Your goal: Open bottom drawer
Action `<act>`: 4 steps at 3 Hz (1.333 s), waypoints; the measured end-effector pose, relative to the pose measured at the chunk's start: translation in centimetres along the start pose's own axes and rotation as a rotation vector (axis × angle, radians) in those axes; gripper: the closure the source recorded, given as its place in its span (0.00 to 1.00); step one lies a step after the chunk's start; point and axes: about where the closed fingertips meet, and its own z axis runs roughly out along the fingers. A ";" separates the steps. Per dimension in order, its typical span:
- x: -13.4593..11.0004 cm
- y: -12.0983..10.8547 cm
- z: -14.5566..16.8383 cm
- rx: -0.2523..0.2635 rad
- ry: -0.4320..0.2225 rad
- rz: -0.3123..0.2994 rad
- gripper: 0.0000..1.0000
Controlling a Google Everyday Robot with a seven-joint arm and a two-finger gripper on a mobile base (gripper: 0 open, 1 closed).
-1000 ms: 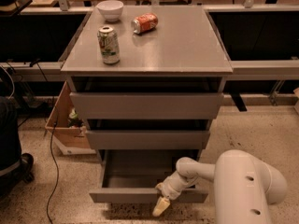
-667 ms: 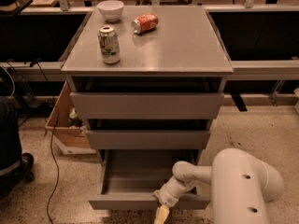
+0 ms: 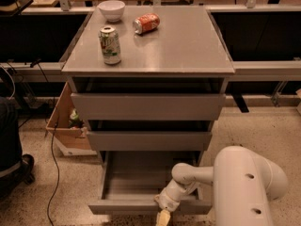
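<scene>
The bottom drawer (image 3: 141, 205) of the grey cabinet (image 3: 149, 55) stands pulled far out, its grey box interior showing and holding nothing I can see. Its slim front runs along the picture's lower edge. My gripper (image 3: 164, 215) hangs at the drawer front's top edge, right of its middle, with cream fingertips pointing down over the front. The white arm (image 3: 244, 187) reaches in from the lower right. The middle (image 3: 148, 140) and top (image 3: 147, 106) drawer fronts each stand slightly out.
On the cabinet top stand a green soda can (image 3: 109, 44), a red can (image 3: 146, 23) lying on its side, and a white bowl (image 3: 111, 10). A cardboard box (image 3: 66, 126) and a black cable (image 3: 52, 164) lie on the floor at left.
The bottom drawer has slid further out toward me, and my gripper has moved toward the camera with its front edge.
</scene>
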 end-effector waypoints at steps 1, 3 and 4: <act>0.0 0.0 -3.4 0.110 0.019 -0.008 0.00; 0.6 -3.5 -10.8 0.435 0.029 -0.076 0.19; 1.0 -5.9 -12.4 0.563 0.013 -0.116 0.42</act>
